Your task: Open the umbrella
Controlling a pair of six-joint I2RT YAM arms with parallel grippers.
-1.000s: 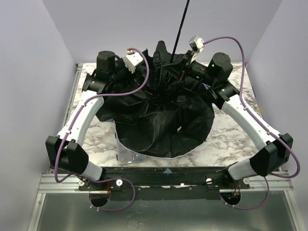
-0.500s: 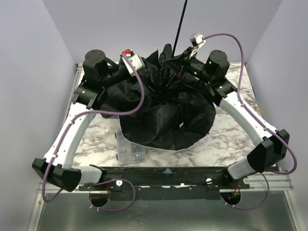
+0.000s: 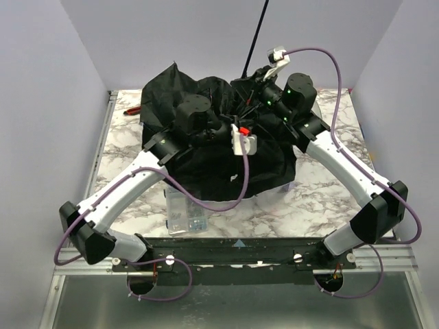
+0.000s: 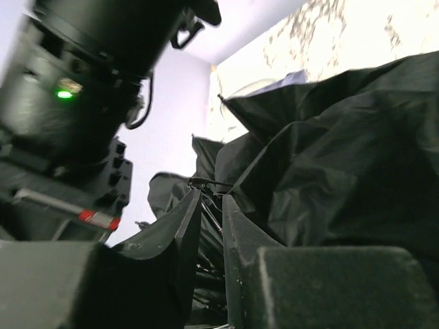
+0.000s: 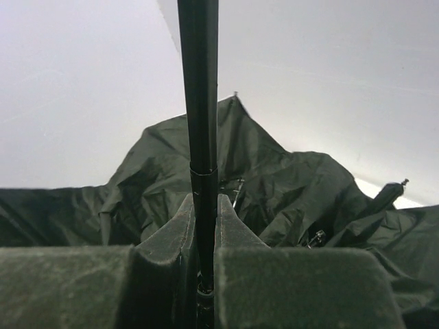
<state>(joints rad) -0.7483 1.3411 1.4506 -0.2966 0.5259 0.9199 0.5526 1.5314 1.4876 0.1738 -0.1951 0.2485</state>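
The umbrella lies crumpled on the marble table, black lining up (image 3: pixel 206 171). Its thin black shaft (image 3: pixel 255 34) rises past the top of the view. The handle is out of view. My right gripper (image 3: pixel 252 88) is shut on the shaft just above the canopy. In the right wrist view the shaft (image 5: pixel 199 82) runs between the fingers of this gripper (image 5: pixel 204 199). My left gripper (image 3: pixel 230 127) reaches over the canopy's middle, close beside the right one. In the left wrist view its jaws (image 4: pixel 209 192) stand almost together, with thin ribs and black folds (image 4: pixel 343 157) in the narrow gap.
A clear plastic parts box (image 3: pixel 186 216) sits at the near edge, partly under the canopy. A red-handled tool (image 3: pixel 130 110) lies at the back left. Bare marble (image 3: pixel 322 199) shows on the right, and walls close in on three sides.
My left arm has swung from the back left to the canopy's middle. The canopy has bunched up, rising at the back left and pulling back from the near edge. The right arm has shifted slightly left.
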